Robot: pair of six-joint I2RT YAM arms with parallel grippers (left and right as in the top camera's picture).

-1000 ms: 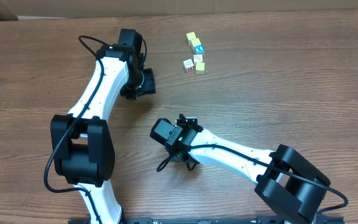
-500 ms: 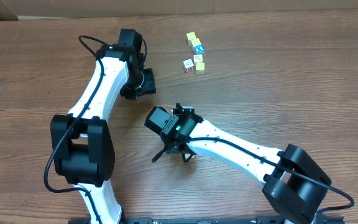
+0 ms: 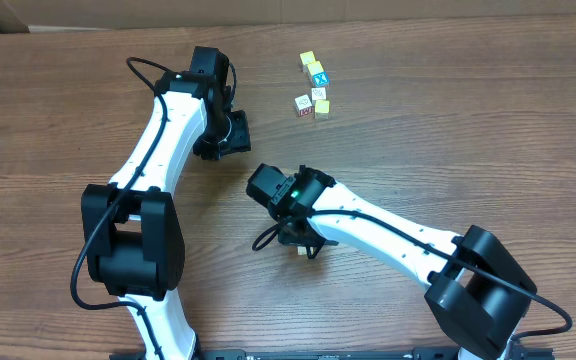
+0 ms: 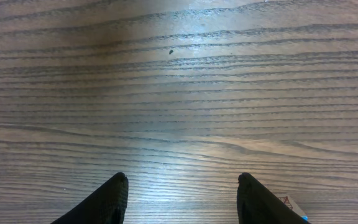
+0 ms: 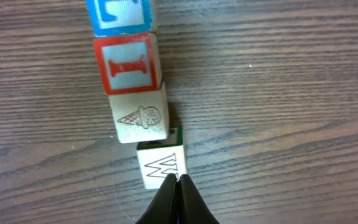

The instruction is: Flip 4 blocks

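My right tool (image 5: 178, 180) is pressed together, its tip above the W block (image 5: 160, 162) at the near edge. The four blocks (image 5: 140, 118) line up just ahead. They look light, hard and slippy, so I'd pinch two flat sides. My left tool (image 4: 183, 179) is apart, holding nothing.

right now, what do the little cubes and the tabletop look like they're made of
The small cream cubes look like wood, matte, with pale bare sides and printed faces. The brown tabletop shows wood grain, smooth with sheen; possibly laminate.
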